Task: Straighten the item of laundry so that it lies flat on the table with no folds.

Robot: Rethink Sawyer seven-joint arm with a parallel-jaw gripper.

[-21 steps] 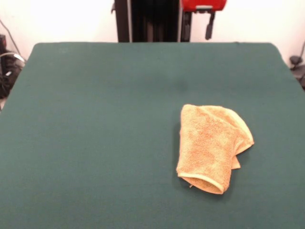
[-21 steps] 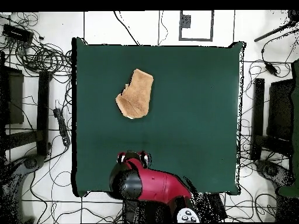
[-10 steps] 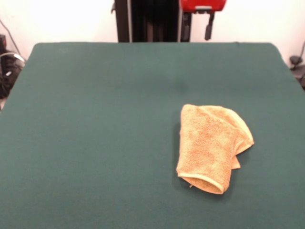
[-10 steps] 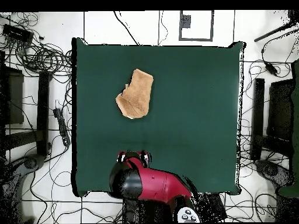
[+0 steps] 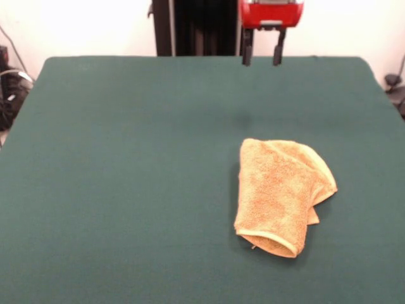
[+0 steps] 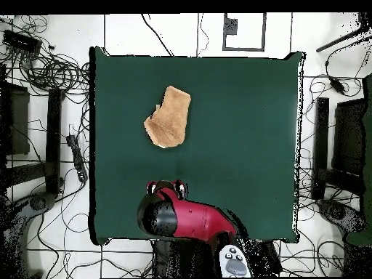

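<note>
On the table [image 5: 126, 158] the towel [image 5: 281, 193] lay folded over itself, untouched; the gripper [image 5: 261, 56] hung well apart, fingers spread, holding nothing.

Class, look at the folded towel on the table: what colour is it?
The towel is golden orange, with a paler hem at its near edge; the front view shows it best.

My towel [image 5: 280, 193] is golden-orange terry, folded over itself into a rumpled, longish bundle with a hemmed edge showing at its near end. It lies on the dark green table [image 5: 126, 177], right of the middle in the front view, well inside every edge.
</note>
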